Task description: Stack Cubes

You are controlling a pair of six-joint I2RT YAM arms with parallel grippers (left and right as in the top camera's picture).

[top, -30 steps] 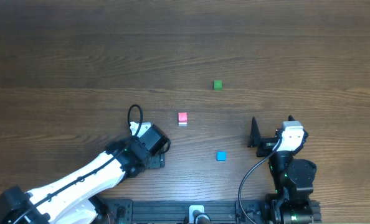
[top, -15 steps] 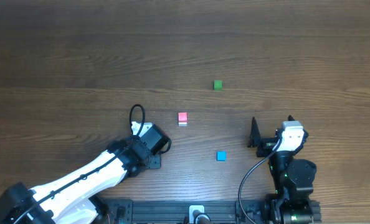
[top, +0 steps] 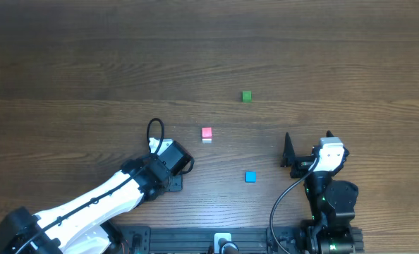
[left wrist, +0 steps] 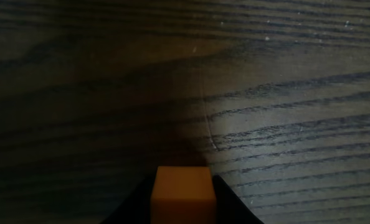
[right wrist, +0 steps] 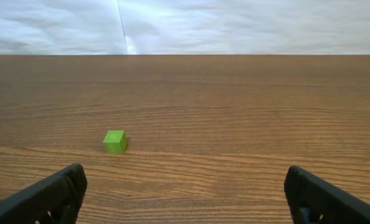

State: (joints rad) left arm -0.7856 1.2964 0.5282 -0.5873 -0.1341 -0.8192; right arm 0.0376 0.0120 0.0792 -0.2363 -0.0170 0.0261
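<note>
An orange cube [left wrist: 182, 191] sits between the dark fingers of my left gripper [top: 171, 179], which is shut on it low over the wood, left of centre. A pink cube [top: 207, 132] rests on a white cube [top: 207, 140] near the table's middle. The green cube [top: 246, 96] [right wrist: 114, 142] lies farther back and to the right. A blue cube [top: 250, 176] lies alone, closer to the arm bases. My right gripper [top: 308, 147] stands open to the right of the blue cube, with nothing between its fingers [right wrist: 51, 198].
The wooden table [top: 89, 63] is bare across its far half and left side. A pale backdrop [right wrist: 247, 25] rises beyond the far edge. The mounting rail [top: 223, 240] runs along the near edge between the arm bases.
The left gripper has closed on the orange cube since one second ago without moving from its place. The right arm and the cubes have not moved.
</note>
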